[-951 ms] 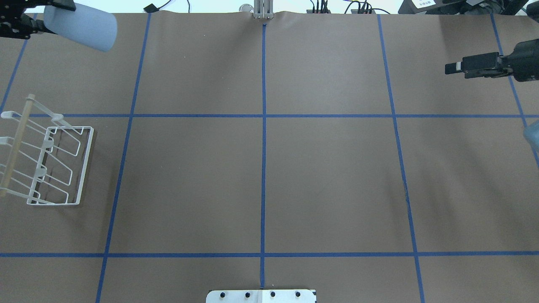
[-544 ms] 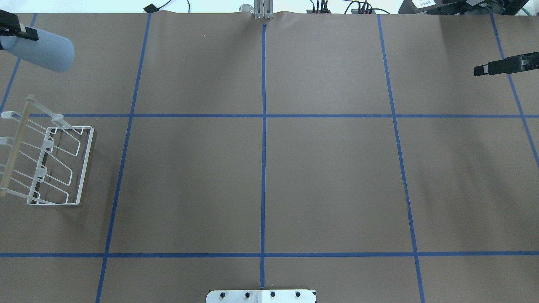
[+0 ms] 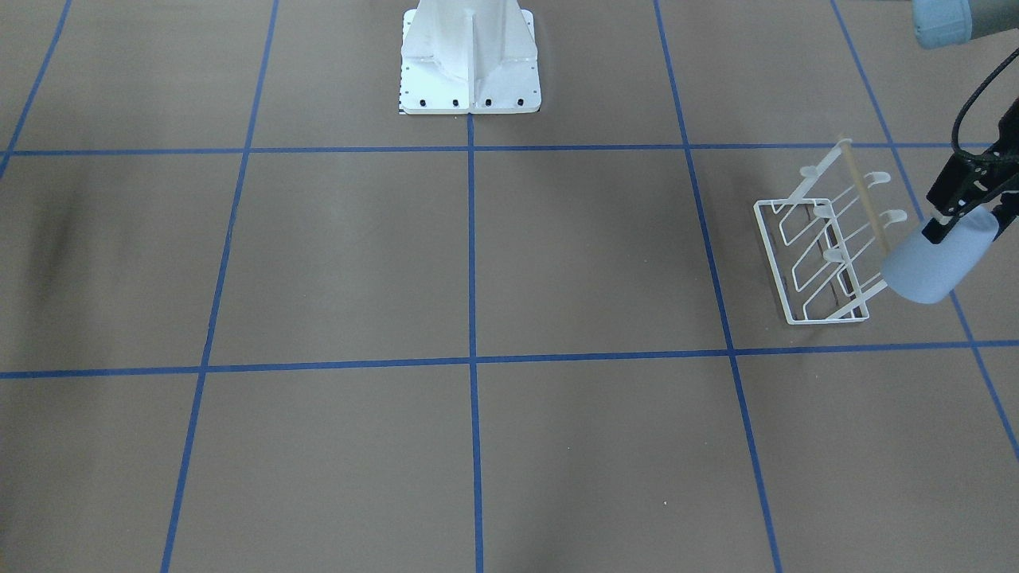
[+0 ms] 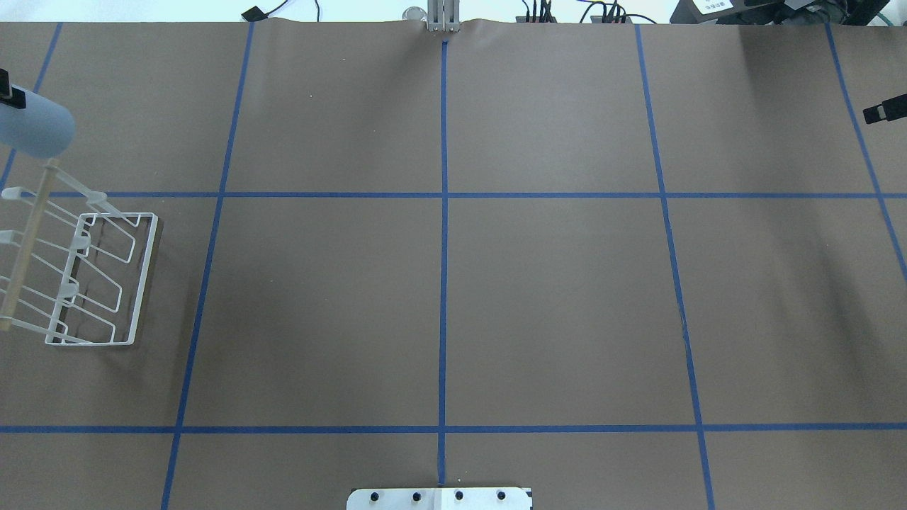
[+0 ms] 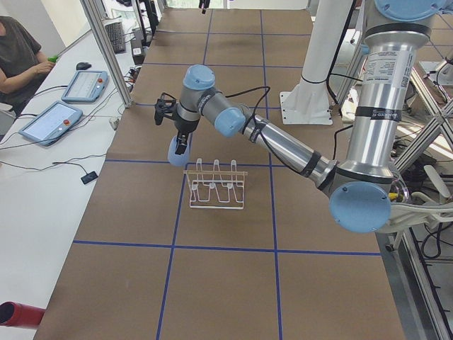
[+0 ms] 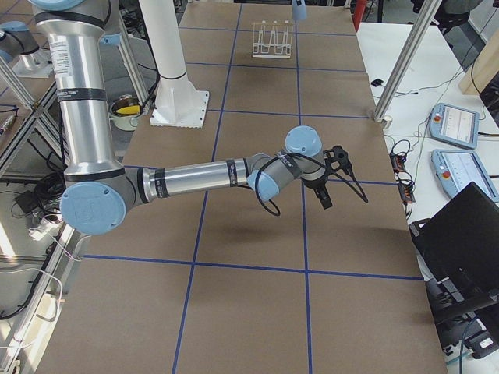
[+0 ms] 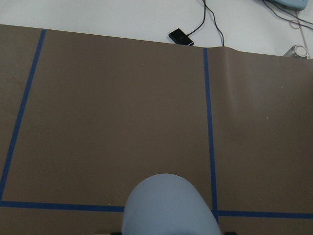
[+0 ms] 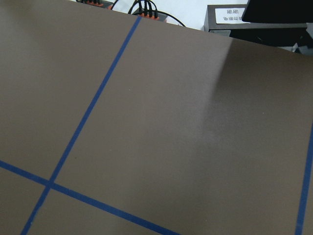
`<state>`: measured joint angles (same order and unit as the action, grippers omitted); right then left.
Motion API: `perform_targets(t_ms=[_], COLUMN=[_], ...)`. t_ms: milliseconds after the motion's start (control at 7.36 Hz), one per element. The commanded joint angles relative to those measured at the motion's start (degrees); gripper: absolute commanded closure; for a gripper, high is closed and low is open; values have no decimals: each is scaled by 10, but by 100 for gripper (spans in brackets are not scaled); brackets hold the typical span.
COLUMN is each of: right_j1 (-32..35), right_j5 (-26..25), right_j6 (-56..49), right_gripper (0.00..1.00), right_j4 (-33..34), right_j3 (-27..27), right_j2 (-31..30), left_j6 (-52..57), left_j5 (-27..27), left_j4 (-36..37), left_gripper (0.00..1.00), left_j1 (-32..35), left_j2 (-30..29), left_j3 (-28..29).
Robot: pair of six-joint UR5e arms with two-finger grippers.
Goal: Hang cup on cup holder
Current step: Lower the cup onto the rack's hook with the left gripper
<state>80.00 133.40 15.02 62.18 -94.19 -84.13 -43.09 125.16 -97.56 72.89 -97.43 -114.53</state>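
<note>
Showing the left gripper [image 3: 970,220] clamped on the light-blue cup [image 3: 927,270], which hangs tilted in the air just beside one end of the white cup holder [image 3: 773,263]; whether the right gripper [image 4: 882,111] is apart or together cannot be told.

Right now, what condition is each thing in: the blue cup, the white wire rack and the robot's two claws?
cup: held in the air, tilted, beside one end of the rack, on no prong.
cup holder: standing on the table, all prongs bare.
left gripper: shut on the cup.
right gripper: far from both; I cannot tell whether it is open or shut.
</note>
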Motion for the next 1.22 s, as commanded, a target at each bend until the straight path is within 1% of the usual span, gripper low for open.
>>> perform_targets(t_ms=[0, 272, 408, 544, 680, 816, 951, 1087], right_j1=[14, 26, 30, 29, 29, 28, 28, 28], right_j5=[14, 10, 6, 6, 6, 6, 6, 6], right_j6=[-34, -116, -129, -129, -129, -129, -129, -129], right_gripper=[0, 0, 0, 0, 0, 0, 0, 0], right_j4=[110, 201, 223, 225, 225, 225, 225, 225], right_j3=[-9, -8, -9, -8, -8, -6, -7, -7], right_j2=[15, 37, 45, 43, 42, 41, 40, 40], left_j6=[5, 5, 4, 5, 5, 6, 7, 36], left_j5=[40, 71, 75, 75, 69, 65, 40, 2], left_j4=[65, 85, 126, 179, 200, 200, 198, 197], left_gripper=[100, 100, 100, 100, 100, 100, 100, 100], left_j1=[-5, -11, -27, -34, -47, -55, -64, -76], left_j2=[-6, -7, -17, -36, -43, -43, -44, -41], left_j3=[-16, -21, -36, -54, -55, -53, -52, -47])
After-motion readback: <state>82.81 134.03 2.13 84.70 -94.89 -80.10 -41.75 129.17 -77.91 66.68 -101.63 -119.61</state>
